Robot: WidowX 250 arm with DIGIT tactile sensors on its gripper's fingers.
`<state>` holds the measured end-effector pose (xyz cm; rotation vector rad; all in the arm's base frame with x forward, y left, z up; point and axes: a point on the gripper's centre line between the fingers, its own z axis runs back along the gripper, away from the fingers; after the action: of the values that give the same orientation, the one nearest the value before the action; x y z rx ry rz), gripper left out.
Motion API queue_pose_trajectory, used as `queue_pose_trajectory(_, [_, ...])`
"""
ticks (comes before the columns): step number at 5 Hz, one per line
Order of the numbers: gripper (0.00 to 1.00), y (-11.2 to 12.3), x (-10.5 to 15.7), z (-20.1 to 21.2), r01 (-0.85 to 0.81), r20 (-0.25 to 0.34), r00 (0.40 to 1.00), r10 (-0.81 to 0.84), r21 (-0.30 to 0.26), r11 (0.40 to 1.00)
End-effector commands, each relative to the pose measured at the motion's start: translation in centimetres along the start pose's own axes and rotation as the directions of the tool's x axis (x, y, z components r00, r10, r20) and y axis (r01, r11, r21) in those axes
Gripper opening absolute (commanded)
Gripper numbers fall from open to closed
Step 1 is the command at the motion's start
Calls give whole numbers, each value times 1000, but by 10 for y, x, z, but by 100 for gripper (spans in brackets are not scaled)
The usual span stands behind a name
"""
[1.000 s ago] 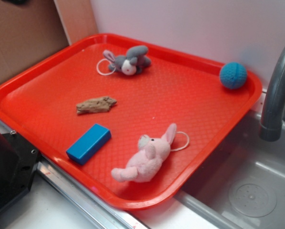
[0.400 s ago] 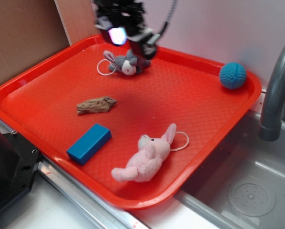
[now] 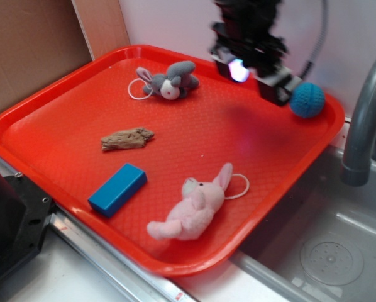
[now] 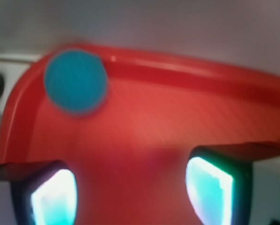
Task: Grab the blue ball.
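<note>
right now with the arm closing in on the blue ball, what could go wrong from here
1. The blue ball sits in the corner of the red tray, against the rim, so a jaw may hit the rim before closing around it.
2. In the wrist view the ball lies up and left of the gap between the open jaws of the gripper, so closing now would likely miss.
3. A round ball may roll away if nudged.
</note>
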<state>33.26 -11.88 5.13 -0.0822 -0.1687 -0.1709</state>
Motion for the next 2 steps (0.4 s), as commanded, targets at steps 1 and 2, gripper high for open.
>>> queue_pose_trajectory(1, [100,-52,38,-9,113,74,990,-117,58,992])
queue_pose_trajectory(2, [46,-47,42,-9,72,77,994,-76,58,996])
